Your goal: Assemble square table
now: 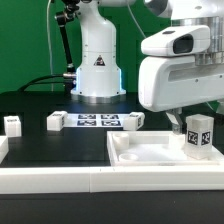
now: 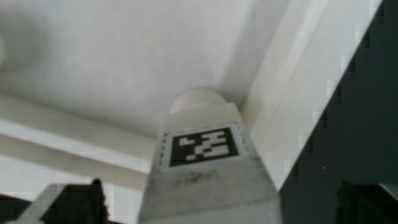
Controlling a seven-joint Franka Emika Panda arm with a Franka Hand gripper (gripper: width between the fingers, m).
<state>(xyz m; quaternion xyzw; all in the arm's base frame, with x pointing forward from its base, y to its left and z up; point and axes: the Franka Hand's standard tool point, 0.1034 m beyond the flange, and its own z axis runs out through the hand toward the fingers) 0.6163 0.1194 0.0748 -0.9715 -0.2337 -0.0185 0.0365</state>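
The white square table top lies at the exterior view's right, rim up. A white tagged leg stands upright in its right corner. In the wrist view the leg rises from the corner of the top. My gripper hangs straight over this leg. Its dark fingertips stand on either side of the leg with a small gap on each side, so my gripper is open around the leg. Three more tagged legs lie on the black table: one, a second and a third.
The marker board lies flat in front of the robot base. A long white rail runs along the front edge of the table, in front of the top.
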